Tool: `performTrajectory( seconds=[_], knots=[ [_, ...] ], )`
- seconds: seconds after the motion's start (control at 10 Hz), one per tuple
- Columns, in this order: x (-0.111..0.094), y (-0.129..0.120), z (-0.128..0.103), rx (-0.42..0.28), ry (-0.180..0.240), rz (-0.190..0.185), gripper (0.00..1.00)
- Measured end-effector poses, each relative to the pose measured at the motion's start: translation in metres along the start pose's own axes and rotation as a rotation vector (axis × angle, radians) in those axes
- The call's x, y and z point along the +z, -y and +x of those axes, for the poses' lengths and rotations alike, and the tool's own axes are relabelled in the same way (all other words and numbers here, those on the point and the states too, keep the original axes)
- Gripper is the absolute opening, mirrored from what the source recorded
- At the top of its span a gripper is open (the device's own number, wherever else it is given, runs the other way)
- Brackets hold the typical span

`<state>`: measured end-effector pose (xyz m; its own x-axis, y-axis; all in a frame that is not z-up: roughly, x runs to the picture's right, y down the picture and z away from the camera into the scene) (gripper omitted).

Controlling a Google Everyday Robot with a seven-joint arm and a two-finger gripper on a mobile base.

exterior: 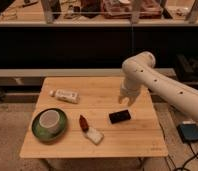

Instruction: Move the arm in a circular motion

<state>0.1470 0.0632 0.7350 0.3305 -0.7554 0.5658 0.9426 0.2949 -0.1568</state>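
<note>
Arm (167, 90) comes in from the right edge of frame, runs up and left as one thick cream segment to a rounded elbow at upper right of centre, then drops straight down. Dark dots are visible along the segments.

Gripper (126, 99) is at the end of that drop, pointing down over the right-rear part of the wooden table (117, 145). Open or closed: part open. Can't tell from here if it touches the tabletop.

On the table:
- black block (120, 116), right of centre, just below the gripper in frame and apart from it
- white bottle (66, 95), lying on its side, upper left of the tabletop
- green plate (37, 131) at lower left, with a white cup (50, 120) sitting on it
- small red item (83, 122) near centre, with a white packet (95, 135) just beside it, lower right; they look like they touch

On the floor at lower right there is a grey-blue box (191, 132) with a dark cable running off it. A cluttered shelf (92, 22) spans the top of frame, behind the table.
</note>
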Motion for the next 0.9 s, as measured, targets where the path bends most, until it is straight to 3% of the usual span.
performTrajectory(
  seconds=[0.2,0.4,0.5,0.6,0.7,0.8,0.9],
  knots=[
    [0.001,0.009,-0.022,-0.033,0.035,0.006,0.41],
    [0.004,0.035,-0.043,-0.128,0.023,-0.001,0.41],
    [0.002,0.039,-0.047,-0.158,0.026,-0.028,0.41],
    [0.004,0.046,-0.053,-0.2,0.042,-0.088,0.41],
    [0.008,0.049,-0.059,-0.203,0.05,-0.106,0.41],
    [0.01,0.046,-0.062,-0.192,0.049,-0.111,0.41],
    [0.008,0.053,-0.072,-0.19,0.05,-0.082,0.41]
  ],
)
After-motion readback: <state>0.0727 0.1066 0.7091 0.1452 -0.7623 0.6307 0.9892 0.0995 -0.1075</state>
